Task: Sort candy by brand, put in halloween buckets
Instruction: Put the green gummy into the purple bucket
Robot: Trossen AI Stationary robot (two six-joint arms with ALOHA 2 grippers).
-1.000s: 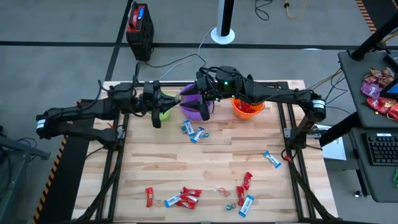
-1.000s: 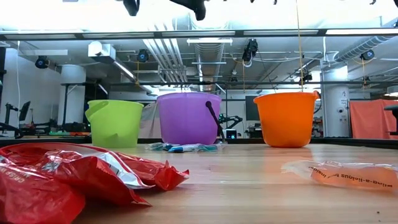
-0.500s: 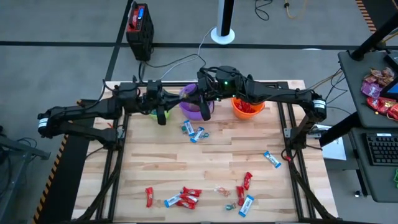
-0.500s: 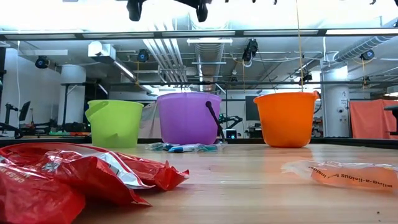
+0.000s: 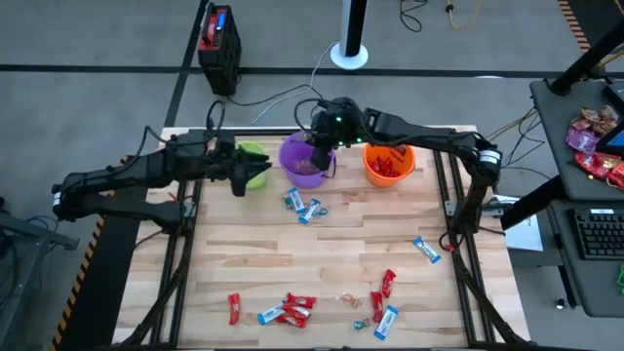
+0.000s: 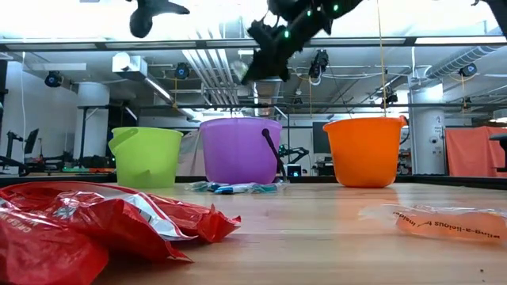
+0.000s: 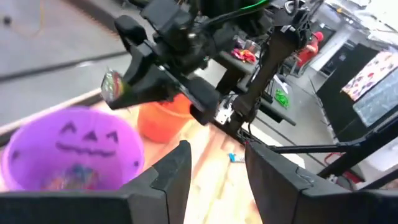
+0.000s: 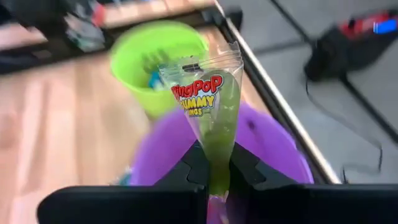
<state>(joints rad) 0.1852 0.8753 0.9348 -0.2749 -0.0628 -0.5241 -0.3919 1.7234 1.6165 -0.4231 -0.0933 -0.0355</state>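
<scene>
1. Candy lies scattered on the wooden tabletop (image 5: 322, 244): red-wrapped (image 5: 297, 308) and blue-and-white-wrapped (image 5: 426, 251) pieces toward the near edge, and a few blue-and-white ones (image 5: 304, 207) just in front of the purple bucket (image 5: 304, 159).
2. One clear packet with green gummy candy (image 8: 208, 99), printed "Ring Pop Gummy", is pinched between the pressed-together jaws of the right gripper (image 8: 210, 171).
3. In the right wrist view that packet hangs above the purple bucket (image 8: 261, 155), with the lime green bucket (image 8: 158, 53) beyond it.
4. In the high view the right gripper (image 5: 322, 146) sits over the purple bucket's rim; the purple bucket already holds some candy.
5. The three buckets stand in a row at the far edge of the tabletop: lime green (image 5: 253, 161), purple, then orange (image 5: 388, 164), which holds red wrappers.
6. The left gripper (image 5: 244, 175) hovers by the lime green bucket, its jaws spread with nothing between them.
7. In the low view a crumpled red bag (image 6: 95, 226) lies close to the camera.
</scene>
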